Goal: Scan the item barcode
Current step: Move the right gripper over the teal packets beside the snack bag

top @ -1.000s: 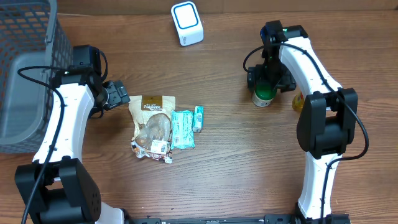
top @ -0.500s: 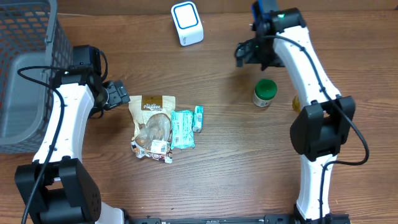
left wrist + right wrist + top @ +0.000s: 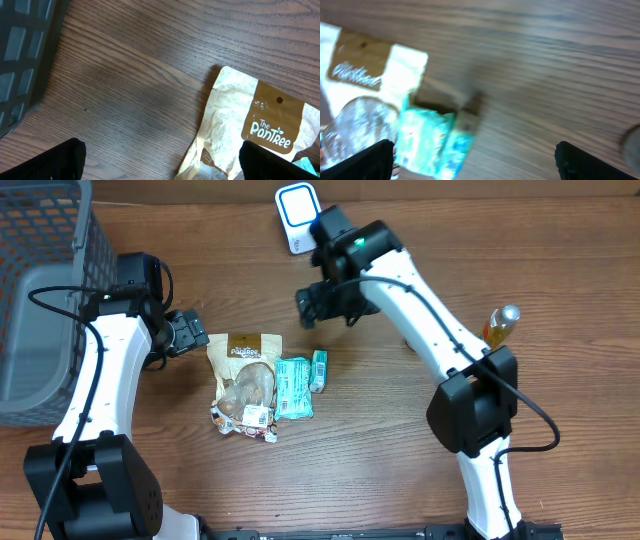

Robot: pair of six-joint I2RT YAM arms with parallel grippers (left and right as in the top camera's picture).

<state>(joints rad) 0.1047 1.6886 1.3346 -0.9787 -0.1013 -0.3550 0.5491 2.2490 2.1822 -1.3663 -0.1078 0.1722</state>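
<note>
Scan candidates are the teal packets (image 3: 293, 387), small teal packet (image 3: 319, 369) and brown pouch (image 3: 243, 365), piled mid-worktop with nothing gripped. Above the small one hangs the right gripper (image 3: 322, 312), jaws wide and empty, probably lining up a pick. Beside the pouch's upper-left corner sits the left gripper (image 3: 190, 335), also released. At the far edge is the scanner (image 3: 300, 218). The basket (image 3: 40, 290) fills the far-left corner. The yellow bottle (image 3: 497, 328) stands well apart toward the right edge. The packets overlap and may snag.

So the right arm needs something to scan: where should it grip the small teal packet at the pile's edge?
Probably across its narrow width, coming straight down from above. The small teal packet lies flat, with bare table along its right side. Its left edge sits against the larger teal packet, so that side is tighter.
</note>
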